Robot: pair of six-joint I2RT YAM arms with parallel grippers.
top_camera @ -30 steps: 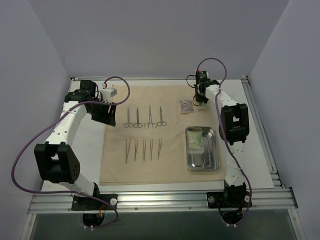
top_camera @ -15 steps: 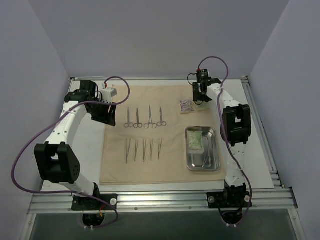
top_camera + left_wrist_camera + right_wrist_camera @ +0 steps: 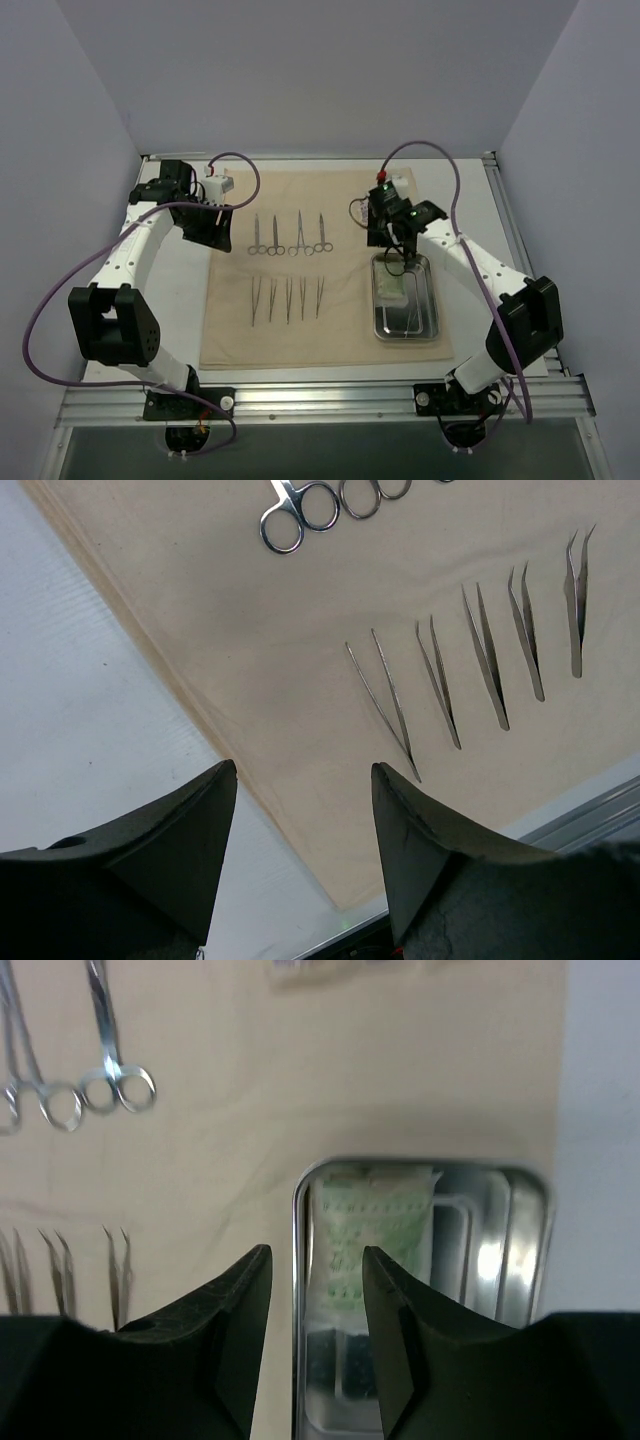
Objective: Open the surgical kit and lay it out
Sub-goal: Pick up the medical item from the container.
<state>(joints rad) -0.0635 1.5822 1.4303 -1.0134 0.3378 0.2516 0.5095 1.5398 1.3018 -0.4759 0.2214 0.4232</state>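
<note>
The surgical kit lies unwrapped: its beige cloth is spread flat on the table. On it are a row of ring-handled clamps, a row of tweezers and a steel tray. A green-printed packet lies inside the tray. My right gripper hangs open and empty above the tray's left rim, reaching in from the right side. A second small packet shows at the far edge of the right wrist view. My left gripper is open and empty over the cloth's left edge.
Bare white table borders the cloth on the left and right. An aluminium rail runs along the near edge. Grey walls close in the back and both sides. Purple cables loop off both arms.
My right arm swung from the far packet back toward me and now hangs over the tray. Its jaws went from shut to open. The left arm has not moved.
</note>
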